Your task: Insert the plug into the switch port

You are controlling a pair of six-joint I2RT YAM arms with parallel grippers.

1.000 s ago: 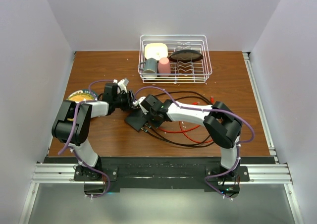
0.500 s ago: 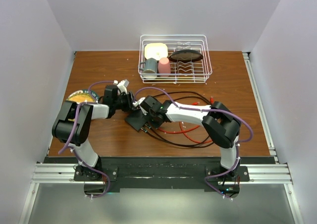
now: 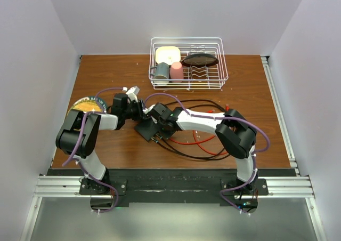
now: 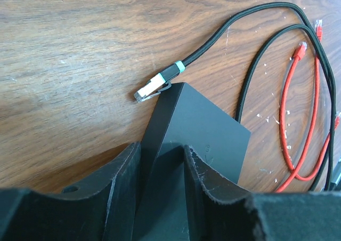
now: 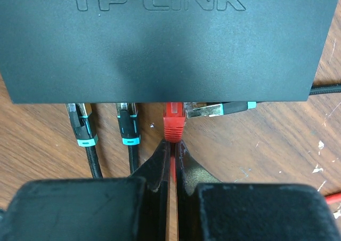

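Well to the left of the switch (image 3: 145, 130) we saw a round yellow-and-blue disc (image 3: 88, 102) lying on the bench (image 3: 256, 102). The switch itself sat on the bench between the two arms' fingers. The left fingers (image 4: 120, 193) straddled one corner of the switch, both against it, so we read them as gripping it. Along the switch's socket edge two black plugs (image 5: 82, 126) sat in their ports. Next to them the red plug (image 5: 173, 121) had its nose at a port, though we could not tell how deep. The right fingers (image 5: 157, 171) were closed tight on the red plug's tail. A loose plug (image 5: 210, 110) lay sideways just beside the red one. Right of the switch, red and black cables (image 3: 200, 141) sprawled; behind it, well apart, stood a wire rack (image 3: 213, 83).
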